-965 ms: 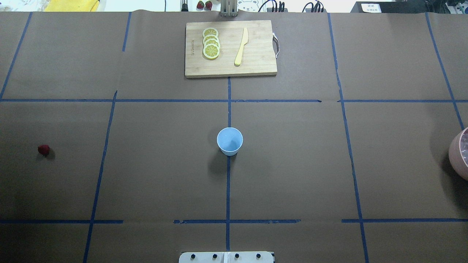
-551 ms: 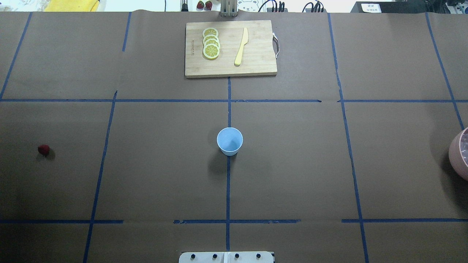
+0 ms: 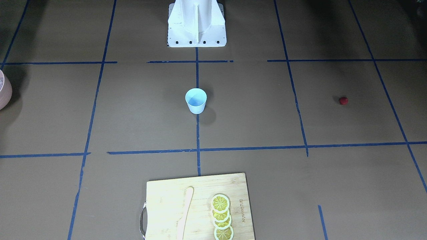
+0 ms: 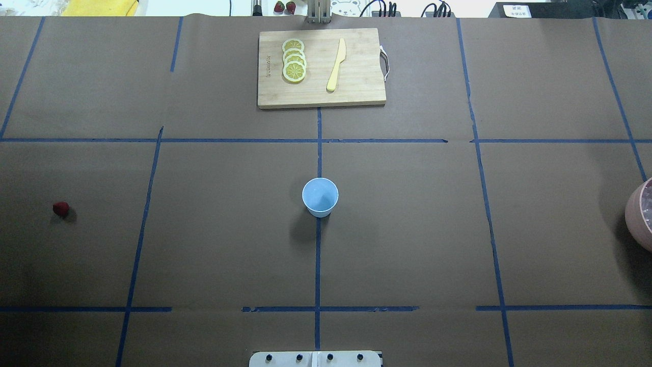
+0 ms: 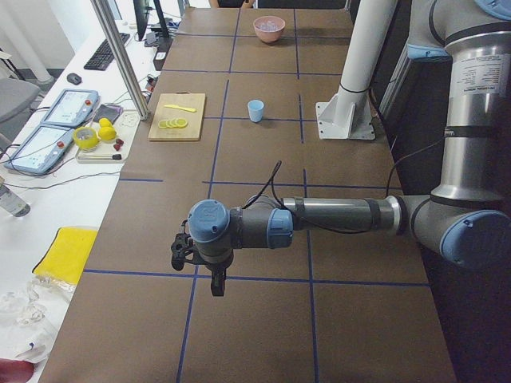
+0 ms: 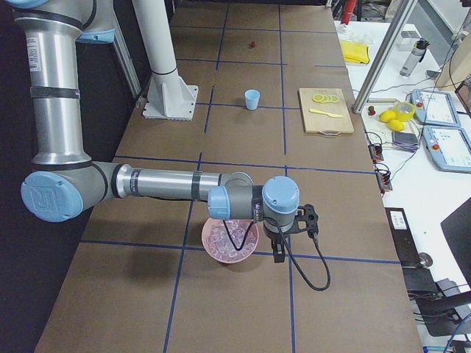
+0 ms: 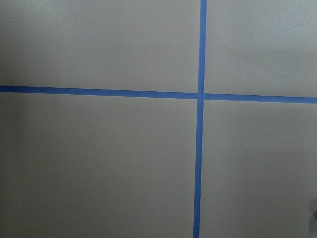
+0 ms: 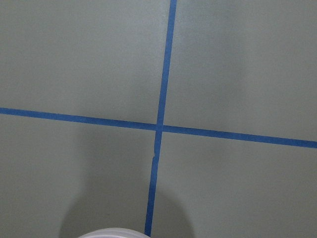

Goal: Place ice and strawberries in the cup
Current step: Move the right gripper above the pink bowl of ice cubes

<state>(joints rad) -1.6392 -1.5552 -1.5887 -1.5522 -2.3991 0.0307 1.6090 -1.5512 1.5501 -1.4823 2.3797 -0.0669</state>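
Note:
The light-blue cup [image 4: 320, 196] stands upright at the table's middle, also seen as the cup [image 3: 196, 100]. One dark-red strawberry [image 4: 60, 208] lies far on the robot's left side. The ice [image 6: 230, 237] sits in a pink bowl [image 6: 221, 250] at the robot's right end of the table. My left gripper [image 5: 215, 286] hangs over bare table near the left end, showing only in the side view, so I cannot tell its state. My right gripper [image 6: 279, 254] hangs next to the pink bowl, its state also unreadable. Both wrist views show tape lines, the right one also the bowl's rim.
A wooden cutting board [image 4: 356, 86] with lemon slices [image 4: 294, 66] and a yellow knife [image 4: 336, 65] lies at the table's far side. The white robot base [image 3: 196, 30] stands behind the cup. The pink bowl [image 4: 641, 214] reaches past the overhead view's right edge.

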